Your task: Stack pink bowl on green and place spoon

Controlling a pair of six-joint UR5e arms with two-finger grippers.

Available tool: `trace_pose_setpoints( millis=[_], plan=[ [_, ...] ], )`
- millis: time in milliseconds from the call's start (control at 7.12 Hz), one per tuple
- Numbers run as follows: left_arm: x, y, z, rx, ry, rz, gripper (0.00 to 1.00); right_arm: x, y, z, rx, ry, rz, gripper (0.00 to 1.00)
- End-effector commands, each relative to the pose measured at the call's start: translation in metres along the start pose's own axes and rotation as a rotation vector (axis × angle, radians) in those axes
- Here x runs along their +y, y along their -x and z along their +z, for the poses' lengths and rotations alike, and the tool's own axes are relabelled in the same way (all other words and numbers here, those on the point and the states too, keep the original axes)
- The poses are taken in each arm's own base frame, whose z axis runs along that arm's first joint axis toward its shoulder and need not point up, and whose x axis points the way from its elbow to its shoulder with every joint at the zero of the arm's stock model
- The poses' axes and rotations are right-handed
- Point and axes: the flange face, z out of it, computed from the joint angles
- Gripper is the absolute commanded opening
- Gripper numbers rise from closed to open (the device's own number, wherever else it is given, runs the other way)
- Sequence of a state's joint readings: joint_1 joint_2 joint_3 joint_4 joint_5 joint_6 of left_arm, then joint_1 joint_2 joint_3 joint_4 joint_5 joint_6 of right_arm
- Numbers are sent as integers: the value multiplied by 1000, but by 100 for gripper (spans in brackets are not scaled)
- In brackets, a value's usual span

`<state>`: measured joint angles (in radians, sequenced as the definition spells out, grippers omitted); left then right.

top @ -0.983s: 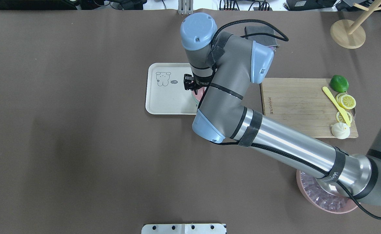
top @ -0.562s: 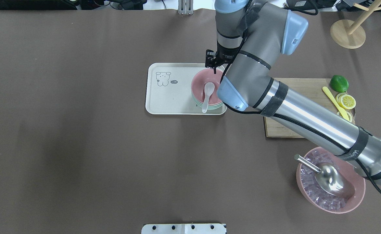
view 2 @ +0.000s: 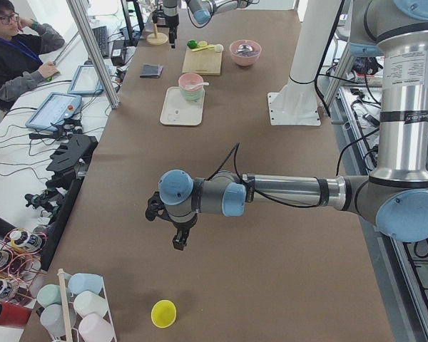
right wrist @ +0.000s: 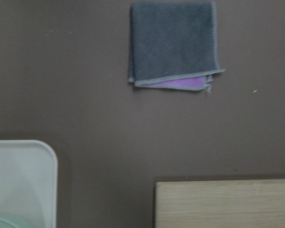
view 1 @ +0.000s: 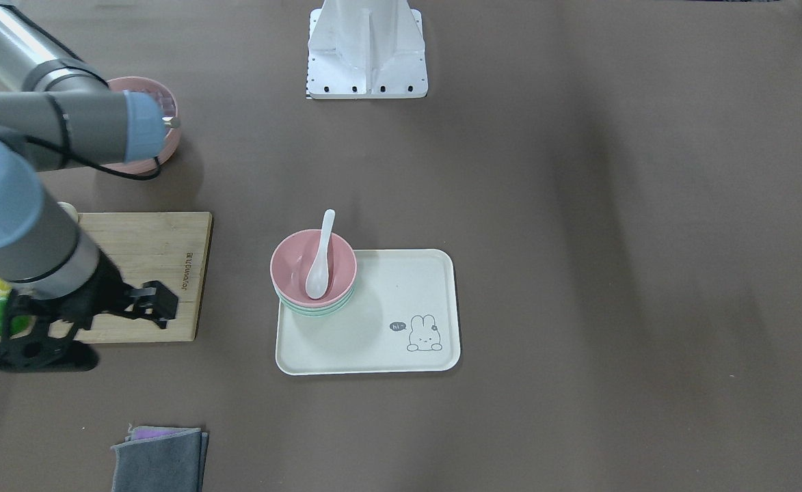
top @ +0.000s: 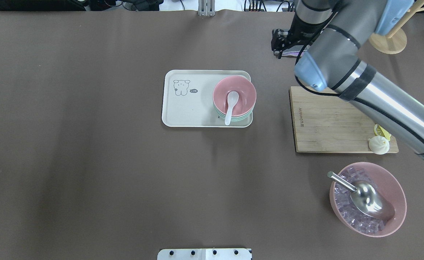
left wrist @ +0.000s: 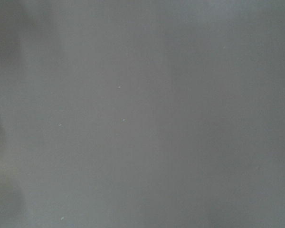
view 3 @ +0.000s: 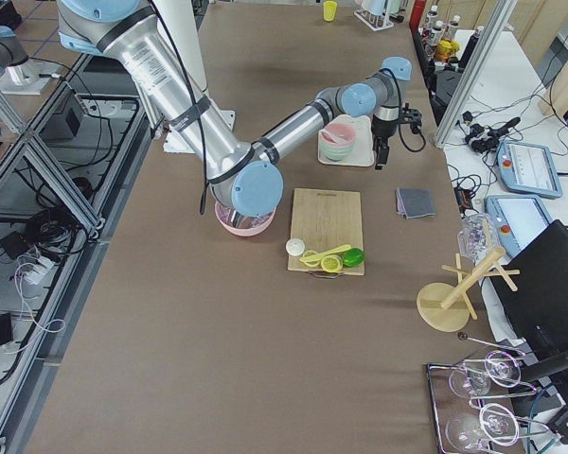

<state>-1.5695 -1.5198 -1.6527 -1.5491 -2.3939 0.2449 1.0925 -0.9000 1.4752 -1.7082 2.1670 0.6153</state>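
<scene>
The right claw (top: 279,44) hangs over the far edge of the brown counter (top: 89,173), near one grey cloth (right wrist: 173,42). I cannot tell if it is open. The left claw (view 2: 178,241) hangs over plain counter, and I cannot tell there either. One tray (top: 186,112) sits mid-counter with wide room around it. On it, one pink bowl (top: 242,92) sits in two stacked green bowls (top: 240,118), with one spoon (top: 230,106) inside.

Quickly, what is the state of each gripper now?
Left gripper: cannot be told.
Right gripper: cannot be told; spoon lies in pink bowl.
</scene>
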Motion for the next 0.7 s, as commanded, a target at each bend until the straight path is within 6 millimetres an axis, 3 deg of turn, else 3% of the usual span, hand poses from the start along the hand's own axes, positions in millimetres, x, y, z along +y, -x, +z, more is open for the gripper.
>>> trace_pose_setpoints(
  millis=[0,281,421,562],
  plan=[
    [20,18,-22,-47,36,-11,99,-3,-167,-22,-27,11,-65,100],
    [40,12,-34,-56,12,-34,99,44,-315,-8,4,45,-115,100],
    [40,12,-34,-48,10,-91,99,80,-381,6,18,72,-151,100],
    [42,11,-35,-46,6,-112,99,108,-432,5,14,75,-103,100]
  ],
)
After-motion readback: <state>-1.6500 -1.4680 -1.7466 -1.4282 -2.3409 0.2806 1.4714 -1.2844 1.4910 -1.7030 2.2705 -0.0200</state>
